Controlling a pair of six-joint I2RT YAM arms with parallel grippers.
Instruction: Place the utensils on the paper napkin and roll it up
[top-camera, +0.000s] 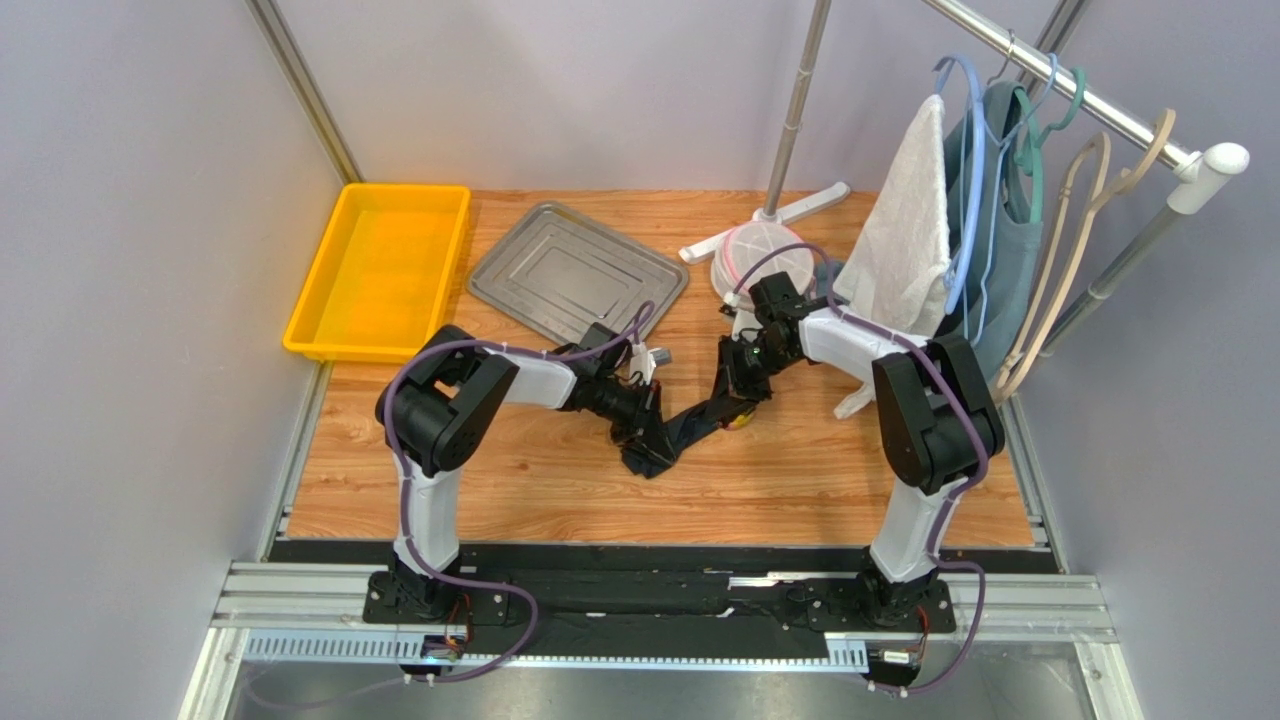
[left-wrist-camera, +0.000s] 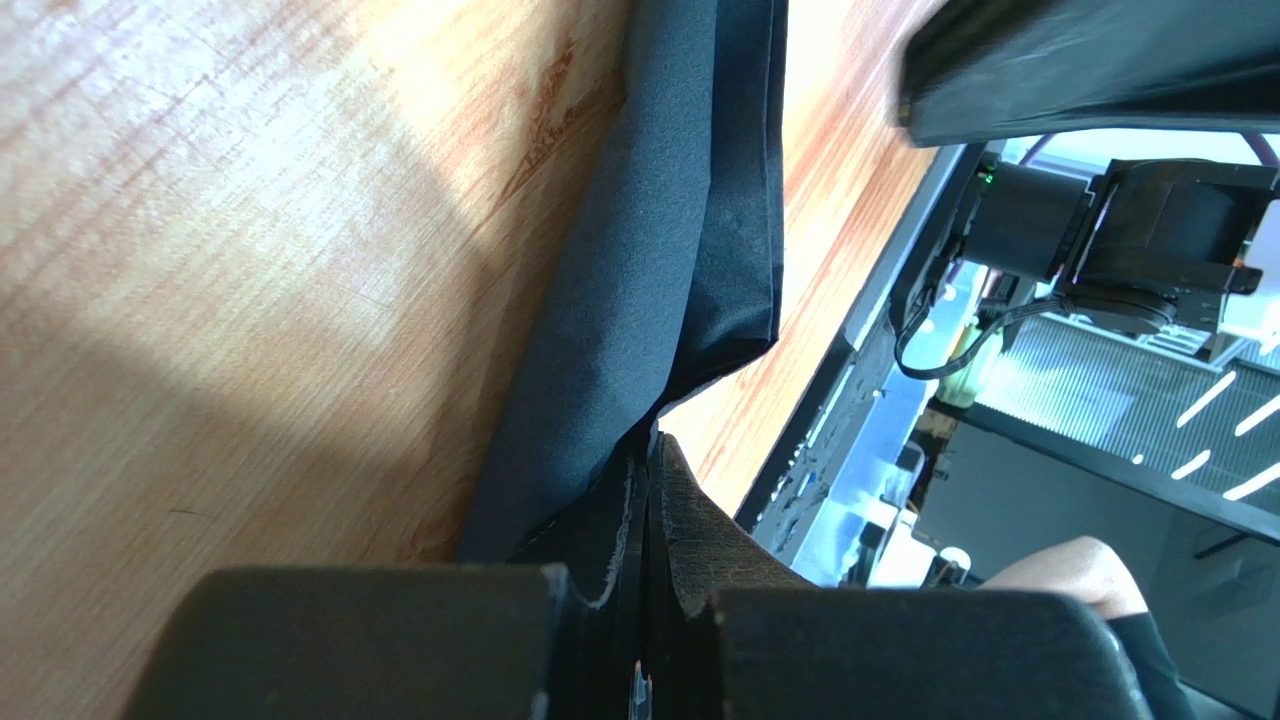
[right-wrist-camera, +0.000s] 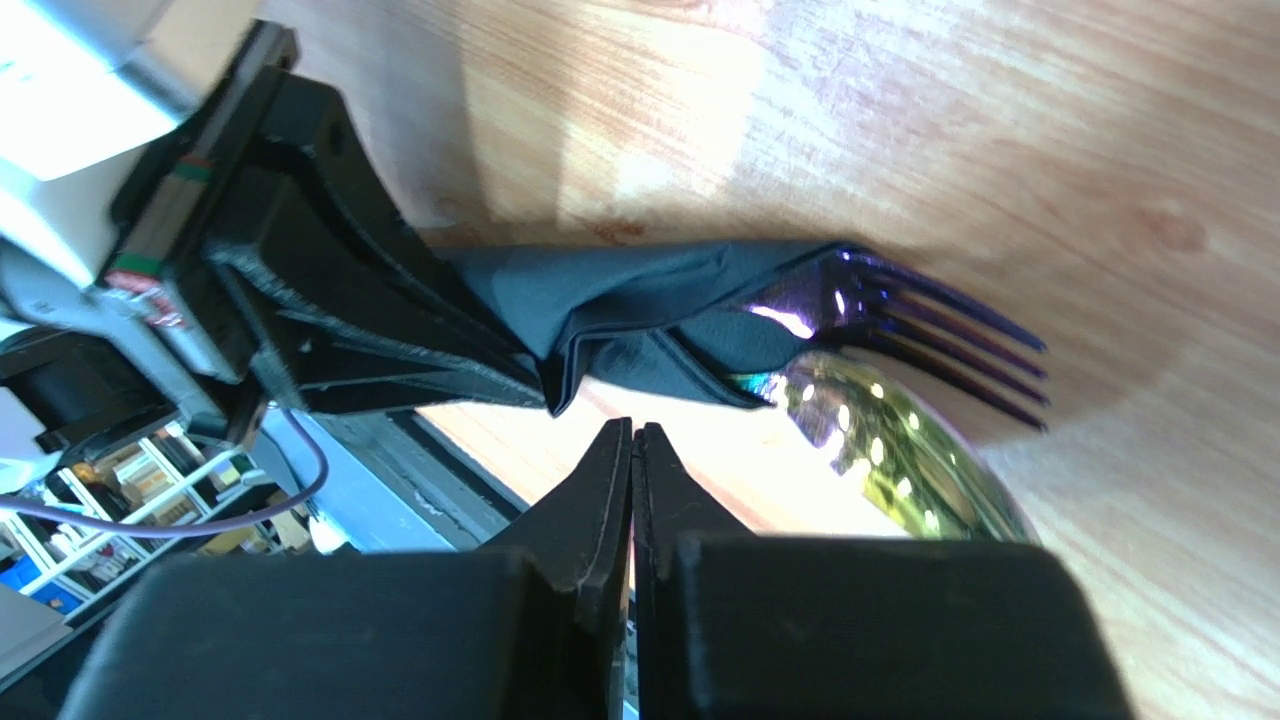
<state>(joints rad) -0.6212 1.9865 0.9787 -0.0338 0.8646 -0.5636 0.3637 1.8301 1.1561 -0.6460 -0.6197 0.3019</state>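
Note:
The paper napkin (top-camera: 684, 432) lies on the wooden table as a dark narrow roll between my two grippers. In the left wrist view it is loose black folds (left-wrist-camera: 661, 225) that run down into my left gripper (left-wrist-camera: 654, 443), which is shut on its end. In the right wrist view the roll (right-wrist-camera: 646, 300) wraps the utensils. The purple fork's tines (right-wrist-camera: 939, 338) and the spoon's shiny gold bowl (right-wrist-camera: 894, 458) stick out of its right end; the handles are hidden. My right gripper (right-wrist-camera: 633, 435) is shut and empty, just short of the roll and not touching it. The left gripper (top-camera: 649, 431) and right gripper (top-camera: 736, 393) sit at opposite ends of the roll.
A yellow bin (top-camera: 376, 270) and a grey metal tray (top-camera: 579, 275) stand at the back left. A rack stand's white base (top-camera: 766, 225), a white towel (top-camera: 902, 225) and hangers (top-camera: 1037, 195) crowd the back right. The table's near edge has a black rail (top-camera: 661, 558).

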